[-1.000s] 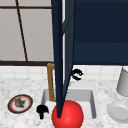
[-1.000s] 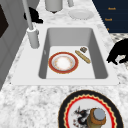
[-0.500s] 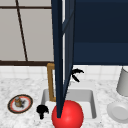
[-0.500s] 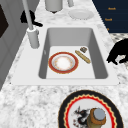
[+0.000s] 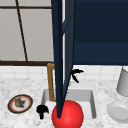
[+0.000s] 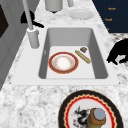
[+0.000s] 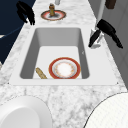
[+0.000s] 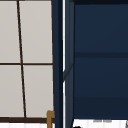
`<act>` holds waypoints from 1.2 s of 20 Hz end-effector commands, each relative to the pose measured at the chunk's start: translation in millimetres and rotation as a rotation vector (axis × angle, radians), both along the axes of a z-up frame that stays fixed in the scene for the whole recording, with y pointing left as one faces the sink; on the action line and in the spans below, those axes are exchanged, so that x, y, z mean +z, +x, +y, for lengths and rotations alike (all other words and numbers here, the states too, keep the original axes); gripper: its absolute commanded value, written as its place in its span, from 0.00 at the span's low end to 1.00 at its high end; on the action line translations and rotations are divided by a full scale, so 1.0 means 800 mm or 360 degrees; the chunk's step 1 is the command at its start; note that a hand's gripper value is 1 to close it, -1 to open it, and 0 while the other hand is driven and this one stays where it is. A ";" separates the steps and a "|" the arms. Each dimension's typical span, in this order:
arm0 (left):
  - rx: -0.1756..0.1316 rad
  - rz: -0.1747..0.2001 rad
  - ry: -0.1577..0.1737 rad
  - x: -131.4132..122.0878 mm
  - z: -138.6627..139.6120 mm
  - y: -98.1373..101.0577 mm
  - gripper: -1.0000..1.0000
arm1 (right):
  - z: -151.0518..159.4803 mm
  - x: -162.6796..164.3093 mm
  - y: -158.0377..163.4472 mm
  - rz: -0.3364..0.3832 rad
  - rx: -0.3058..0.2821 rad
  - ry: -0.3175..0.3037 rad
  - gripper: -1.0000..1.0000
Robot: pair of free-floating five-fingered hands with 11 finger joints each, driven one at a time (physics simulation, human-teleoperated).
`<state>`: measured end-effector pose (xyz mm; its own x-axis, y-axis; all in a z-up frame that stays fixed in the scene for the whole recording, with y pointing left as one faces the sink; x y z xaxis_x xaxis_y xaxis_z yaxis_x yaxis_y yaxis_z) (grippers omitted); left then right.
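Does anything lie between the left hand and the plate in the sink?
Yes. A wooden stick lies on the sink floor beside the plate, on the side of the left hand at the front rim.

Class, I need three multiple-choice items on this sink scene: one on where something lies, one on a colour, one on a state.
1. Where does the red-rimmed plate lie?
A. in the sink basin
B. on the counter by the faucet
C. inside the cabinet

2. What colour is the cabinet door?
A. white
B. dark blue
C. green

3. How does the cabinet door stand?
A. shut flat
B. taken off
C. swung open, edge-on to the front camera

Answers:
1. A: both side views show it flat on the basin floor, beside a brown stick.
2. B: front and upper views show navy panels.
3. C: in the front view it juts out over the sink, its edge toward us.
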<state>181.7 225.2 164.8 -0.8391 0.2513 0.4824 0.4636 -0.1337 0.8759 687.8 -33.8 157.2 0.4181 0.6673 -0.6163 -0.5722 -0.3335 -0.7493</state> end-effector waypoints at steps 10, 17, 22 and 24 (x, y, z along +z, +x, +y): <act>0.0000 0.0000 0.0000 0.000 0.000 0.000 0.50 | -0.017 -0.007 -0.002 0.0033 0.0020 0.0370 0.00; 0.0000 0.0000 0.0000 0.000 0.000 0.000 0.50 | -0.027 -0.009 0.002 0.0159 0.0051 0.0433 1.00; 0.0000 0.0000 0.0000 0.000 0.000 0.000 0.50 | -0.006 0.000 0.005 0.0428 0.0094 0.0308 1.00; 0.0000 0.0000 0.0000 0.000 0.000 0.000 0.50 | 0.016 0.001 0.014 0.0495 0.0109 0.0241 1.00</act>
